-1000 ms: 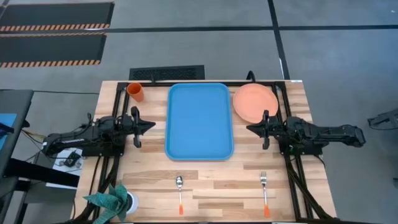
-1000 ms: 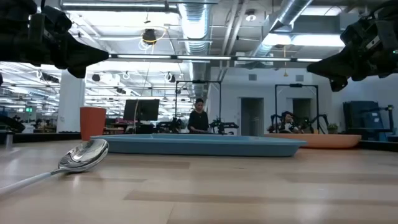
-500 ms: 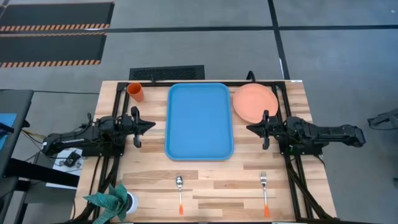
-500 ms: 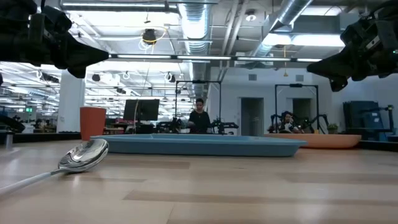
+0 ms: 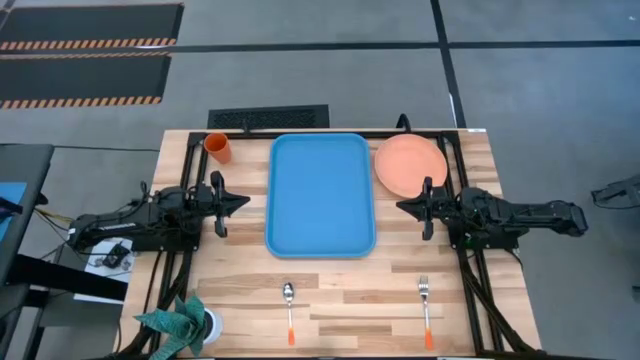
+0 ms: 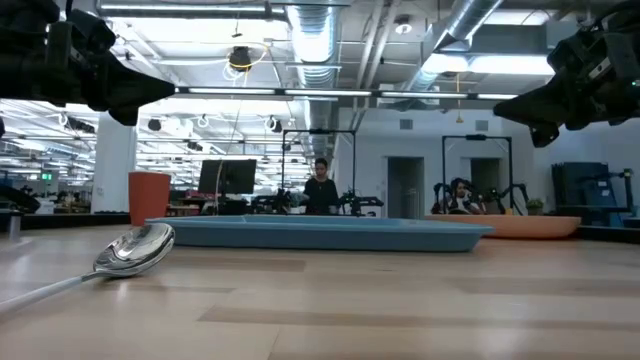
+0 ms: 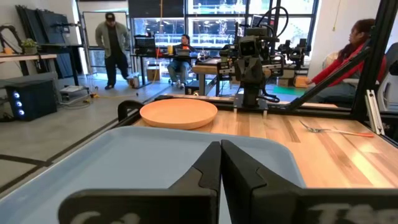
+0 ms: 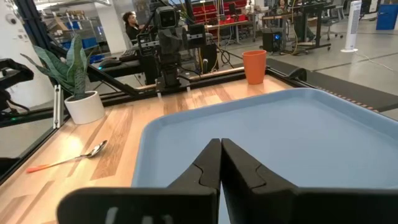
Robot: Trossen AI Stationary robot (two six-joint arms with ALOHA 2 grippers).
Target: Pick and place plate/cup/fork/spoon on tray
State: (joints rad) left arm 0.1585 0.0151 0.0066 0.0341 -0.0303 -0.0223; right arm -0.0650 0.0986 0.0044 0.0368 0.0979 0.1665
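Observation:
The blue tray (image 5: pixel 321 195) lies in the middle of the table. The salmon-orange plate (image 5: pixel 410 164) lies flat at the tray's far right. The orange cup (image 5: pixel 218 148) stands upright at the far left. The spoon (image 5: pixel 288 306) and the fork (image 5: pixel 425 304) lie near the front edge, handles toward it. My left gripper (image 5: pixel 243 201) hovers shut left of the tray, pointing at it; it also shows in its wrist view (image 7: pixel 220 163). My right gripper (image 5: pixel 402 207) hovers shut right of the tray; its wrist view (image 8: pixel 221 162) shows the same.
A potted plant (image 5: pixel 180 324) stands at the table's front left corner. Black frame rails (image 5: pixel 180 200) run along the table's left, right and far sides. People stand and sit in the room beyond the table.

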